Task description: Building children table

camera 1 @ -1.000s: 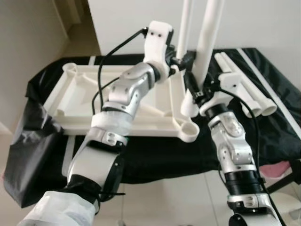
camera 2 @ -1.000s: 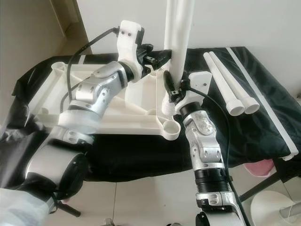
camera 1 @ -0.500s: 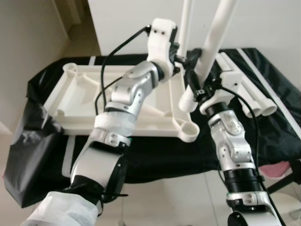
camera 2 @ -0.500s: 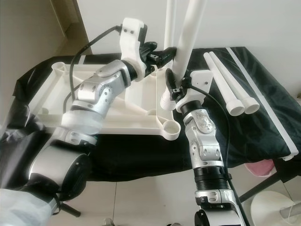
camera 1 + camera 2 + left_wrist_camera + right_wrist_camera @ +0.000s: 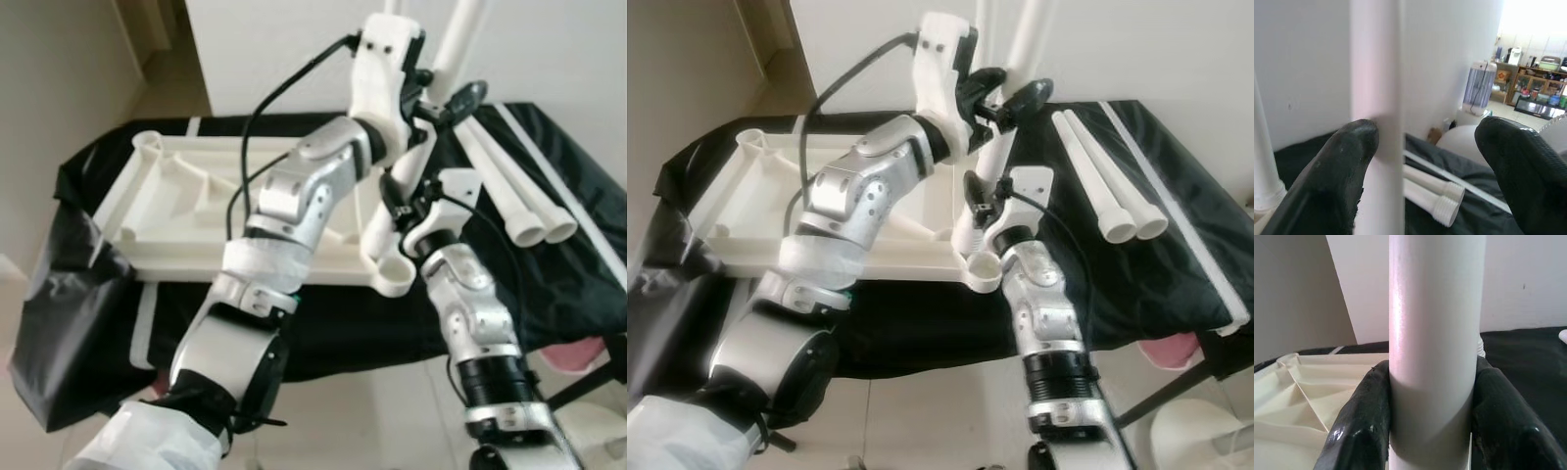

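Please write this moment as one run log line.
right gripper: shut on table leg | left gripper: open near leg | tabletop: upside down | spare legs: lying

Left tool (image 5: pixel 1011 98) raised, fingers spread — right tool (image 5: pixel 1431 431) clamped.

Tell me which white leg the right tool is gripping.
The tilted leg by the tabletop's near corner, clamped in the right tool; two spare legs lie flat.

White table leg (image 5: pixel 991 168) tilted over upturned tabletop (image 5: pixel 774 206), two spare legs (image 5: pixel 1107 186) on black cloth (image 5: pixel 1176 245).
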Robot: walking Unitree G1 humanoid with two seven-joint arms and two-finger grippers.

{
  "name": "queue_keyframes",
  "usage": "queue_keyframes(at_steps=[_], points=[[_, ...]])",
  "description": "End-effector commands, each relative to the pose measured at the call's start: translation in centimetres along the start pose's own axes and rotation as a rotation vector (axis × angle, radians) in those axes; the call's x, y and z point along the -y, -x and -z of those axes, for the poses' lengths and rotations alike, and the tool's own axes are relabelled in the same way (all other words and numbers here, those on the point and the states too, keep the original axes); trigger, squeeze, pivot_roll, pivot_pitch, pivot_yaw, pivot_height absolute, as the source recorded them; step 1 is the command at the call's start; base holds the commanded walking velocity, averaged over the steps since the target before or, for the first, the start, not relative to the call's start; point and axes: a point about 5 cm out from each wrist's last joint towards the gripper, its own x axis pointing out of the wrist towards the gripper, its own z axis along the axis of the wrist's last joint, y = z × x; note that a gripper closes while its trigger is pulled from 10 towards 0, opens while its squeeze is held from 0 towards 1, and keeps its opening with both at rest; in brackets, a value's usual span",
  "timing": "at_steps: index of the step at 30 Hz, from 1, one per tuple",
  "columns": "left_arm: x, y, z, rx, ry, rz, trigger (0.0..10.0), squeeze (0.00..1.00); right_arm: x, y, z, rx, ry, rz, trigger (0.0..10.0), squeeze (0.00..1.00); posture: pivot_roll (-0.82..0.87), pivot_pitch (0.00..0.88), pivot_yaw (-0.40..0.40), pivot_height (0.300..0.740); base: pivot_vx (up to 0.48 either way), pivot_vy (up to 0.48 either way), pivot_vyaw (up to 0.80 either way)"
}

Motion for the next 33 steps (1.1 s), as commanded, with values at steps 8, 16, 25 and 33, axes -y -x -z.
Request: queue_keyframes(at_steps=[8, 16, 25, 33], points=[[0.9, 0.2, 0.0, 0.003, 0.008, 0.080, 10.0, 0.00, -0.9, 0.1, -0.2, 0.010, 0.025, -0.043, 10.0, 0.00, -0.06, 0.005, 0.036, 0.740, 0.000, 0.000, 0.00], [0.0, 3.1, 0.1, 0.067, 0.044, 0.101, 10.0, 0.00, -0.5, 0.4, -2.8, 0.148, 0.027, -0.003, 10.0, 0.00, -0.07, 0.009, 0.038, 0.740, 0.000, 0.000, 0.00], [-0.5, 7.2, -0.1, 0.118, 0.111, 0.184, 10.0, 0.00, 0.9, 0.4, -4.0, 0.209, 0.009, 0.071, 10.0, 0.00, -0.06, 0.009, 0.027, 0.740, 0.000, 0.000, 0.00], [-4.8, 8.4, 2.6, -0.097, 0.026, -0.064, 10.0, 0.00, 0.3, 1.3, -4.2, 0.237, 0.035, -0.025, 10.0, 0.00, -0.05, 0.011, 0.016, 0.740, 0.000, 0.000, 0.00]])
